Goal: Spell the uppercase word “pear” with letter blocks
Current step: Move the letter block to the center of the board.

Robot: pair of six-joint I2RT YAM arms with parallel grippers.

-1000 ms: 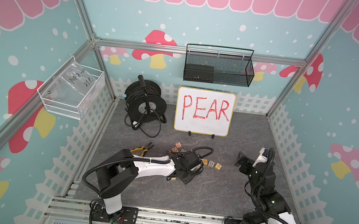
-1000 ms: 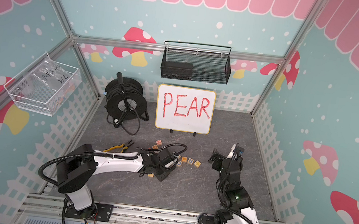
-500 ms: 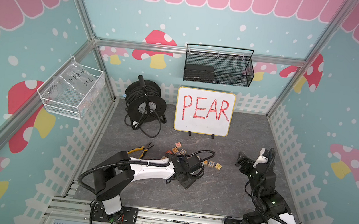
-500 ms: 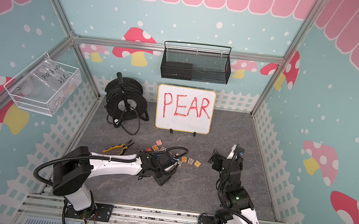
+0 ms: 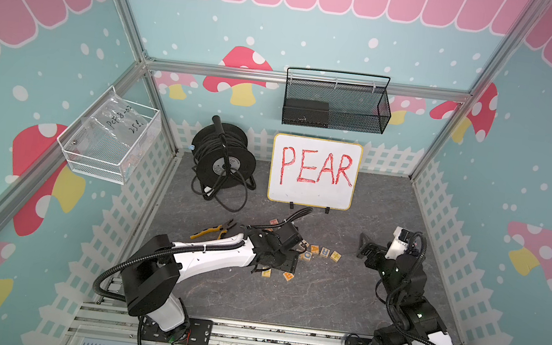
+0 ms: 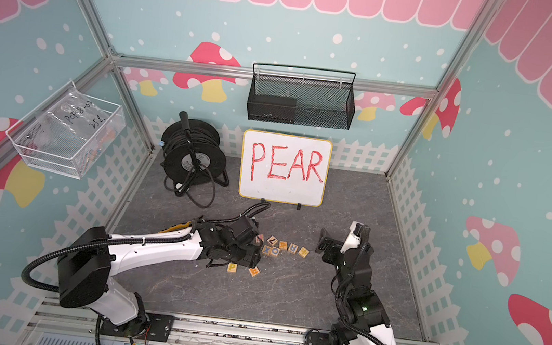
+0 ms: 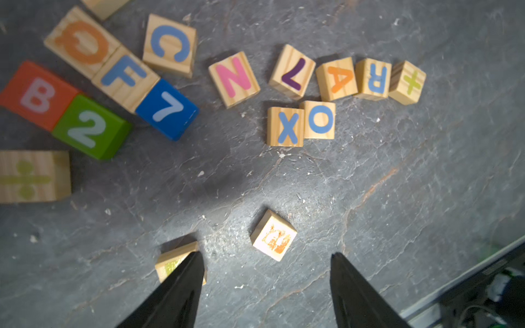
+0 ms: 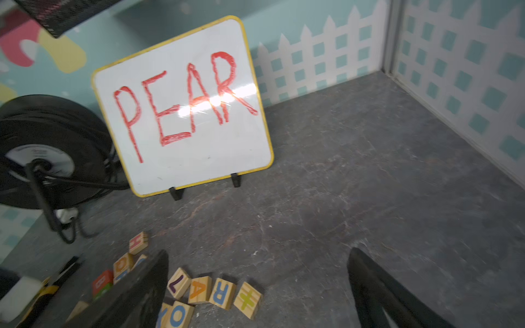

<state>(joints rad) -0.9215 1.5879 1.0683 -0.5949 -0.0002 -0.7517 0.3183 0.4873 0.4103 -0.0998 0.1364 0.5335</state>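
Two letter blocks lie apart from the cluster on the grey floor: the yellow P block (image 6: pixel 232 267) and, to its right, the orange-red E block (image 6: pixel 254 271), turned askew. In the left wrist view the E block (image 7: pixel 273 235) sits free just ahead of my open left gripper (image 7: pixel 264 255), touching neither finger. One finger (image 7: pixel 187 272) covers part of the P block (image 7: pixel 170 262). The orange A block (image 5: pixel 315 249) and blue R block (image 5: pixel 325 252) stand side by side in the back row. My right gripper (image 8: pixel 257 254) hovers open and empty to the right of that row.
Around A and R lie wooden N (image 7: pixel 234 79), 7 (image 7: pixel 292 72), X (image 7: pixel 285 127), O (image 7: pixel 319 119) and + (image 7: pixel 408 82) cubes. Painted B, 2 and 7 cubes (image 7: pixel 167 109) cluster further off. A PEAR whiteboard (image 5: pixel 314 172), a cable reel (image 5: pixel 222 159) and pliers (image 5: pixel 213 232) stand behind.
My left gripper has gone from shut to open and drawn back a little; the E block now lies free beside the P block. The right arm has moved slightly.
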